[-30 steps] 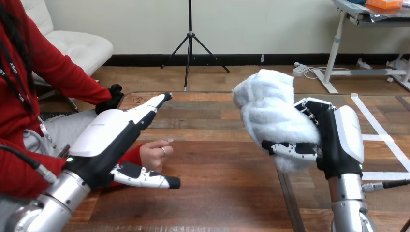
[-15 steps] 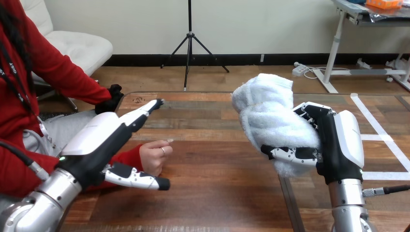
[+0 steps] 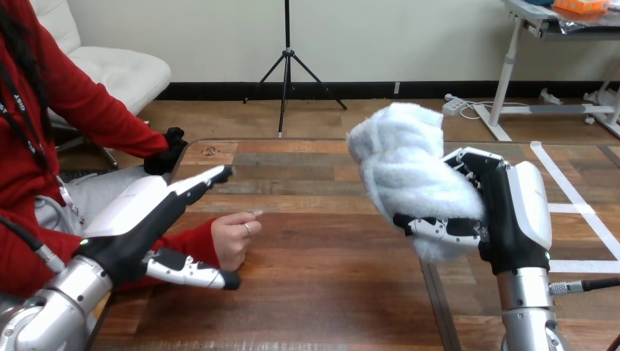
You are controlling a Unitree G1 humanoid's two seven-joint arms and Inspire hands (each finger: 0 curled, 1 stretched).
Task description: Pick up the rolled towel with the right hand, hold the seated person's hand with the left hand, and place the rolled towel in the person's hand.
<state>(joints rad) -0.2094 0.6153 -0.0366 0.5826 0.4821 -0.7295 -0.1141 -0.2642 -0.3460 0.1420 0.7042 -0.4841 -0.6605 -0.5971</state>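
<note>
So, in the head view, the first step looks finished. The right hand point(image 3: 528, 216), at about 4 o'clock in the view, has the rolled towel point(image 3: 409, 172) in a firm grasp: its fingers point(image 3: 468, 162) curl round the far side of the roll and its thumb point(image 3: 439, 228) presses across the lower near side. The towel is lifted clear of the table point(image 3: 329, 292) and sits just right of the view's middle, with its upper end leaning toward 11 o'clock.

The second step does not look complete. The left hand point(image 3: 135, 216), at about 8 o'clock, reaches toward 2 o'clock with its fingers straight and its thumb spread out below them, curled round nothing. The person's hand point(image 3: 234, 235) rests loosely closed on the table at the 3 o'clock side of the left hand's palm, in the gap between the straight fingers above and the thumb below. Whether the two touch cannot be told from here, and no finger or thumb wraps the person's hand.

The handover itself is yet to be done. The towel is well apart from the person's hand, off toward 2 o'clock from it. What seems to remain is closing the left hand on the person's hand, carrying the towel across toward 8 o'clock, and letting it go into the person's hand, which would need to open to take it.
</note>
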